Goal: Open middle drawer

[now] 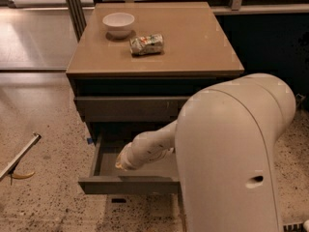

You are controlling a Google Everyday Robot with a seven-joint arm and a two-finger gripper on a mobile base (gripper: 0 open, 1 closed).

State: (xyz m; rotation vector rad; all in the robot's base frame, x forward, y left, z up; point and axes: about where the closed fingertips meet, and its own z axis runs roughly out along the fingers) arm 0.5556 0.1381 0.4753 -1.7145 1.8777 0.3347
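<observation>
**Middle drawer is out, now I'm nervous about getting the arm back**

The middle drawer (128,184) stands pulled well out from the cabinet, with its grey-brown floor showing. It looks basically open to me. The gripper (123,162) is down inside it, just behind the front panel and low over the floor. I honestly can't tell from this view whether it's open or clamped on anything, since the tip is just a pale blob against the drawer.

Stuff I think could bite me from here:

- If it's hooked on the front panel and I back away, the drawer could run off its slides or the cabinet could get tugged.
- The drawer above (125,108) sits right over the forearm. Lifting straight up without sliding out first would probably knock into its underside.
- The robot's own body (231,153) hides the whole right side of the drawer, so I can't tell how near the base is to that corner. Rolling forward blind could shove it shut again.
- Any hard bump would shake the cabinet top (193,47), and the white bowl (119,23) and crumpled can (146,44) are loose up there.
</observation>
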